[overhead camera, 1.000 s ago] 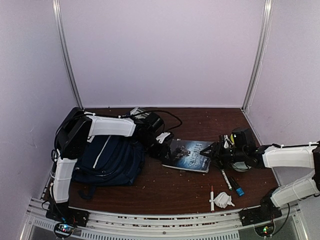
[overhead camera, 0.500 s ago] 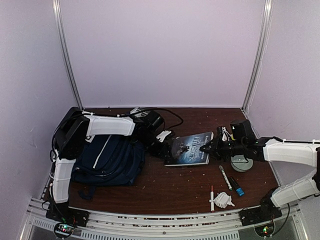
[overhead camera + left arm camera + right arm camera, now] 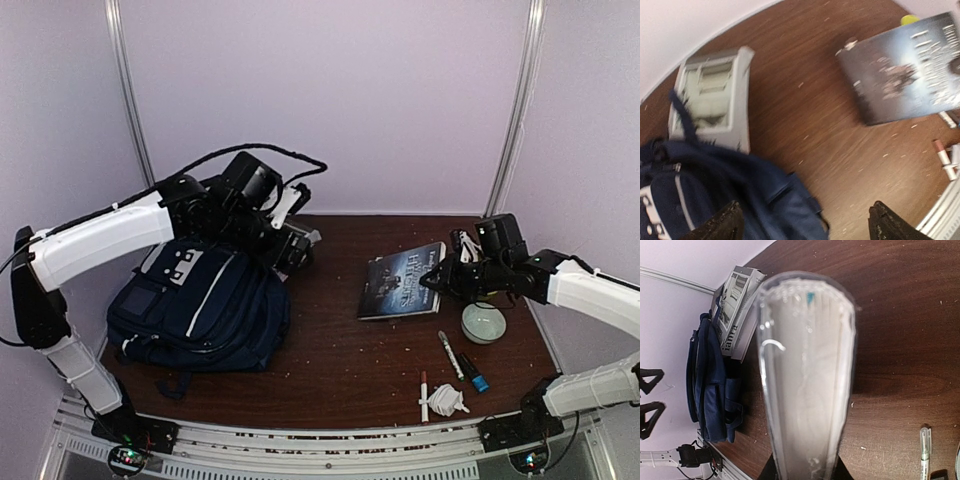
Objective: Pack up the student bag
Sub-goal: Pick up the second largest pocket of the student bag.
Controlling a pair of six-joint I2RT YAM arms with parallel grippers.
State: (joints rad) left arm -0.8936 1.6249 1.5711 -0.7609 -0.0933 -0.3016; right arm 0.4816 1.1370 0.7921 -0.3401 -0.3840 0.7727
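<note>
The student bag (image 3: 200,310), navy with a thin white stripe and white buckle patches, lies on the left of the brown table (image 3: 340,350). My left gripper (image 3: 290,212) hangs high above the bag's far right corner, open and holding nothing. In the left wrist view its dark fingertips (image 3: 722,225) stand wide apart over the bag (image 3: 715,195) and bare wood. My right gripper (image 3: 442,276) is shut on the right edge of a dark-covered book (image 3: 400,282), held tilted off the table. The right wrist view shows the book's pale page edge (image 3: 807,380) end-on, with the bag (image 3: 710,380) far left.
A white printed box (image 3: 297,245) lies just behind the bag. A round white dish (image 3: 483,322) sits under the right arm. Two markers (image 3: 450,352) (image 3: 472,376), a red-tipped pen (image 3: 424,392) and a crumpled white scrap (image 3: 447,400) lie near the front right. A black cable loops above the left arm.
The left gripper let go of the book's left edge, opened wide and rose high above the bag. The right gripper closed on the book's right edge and carried it up and rightward.
</note>
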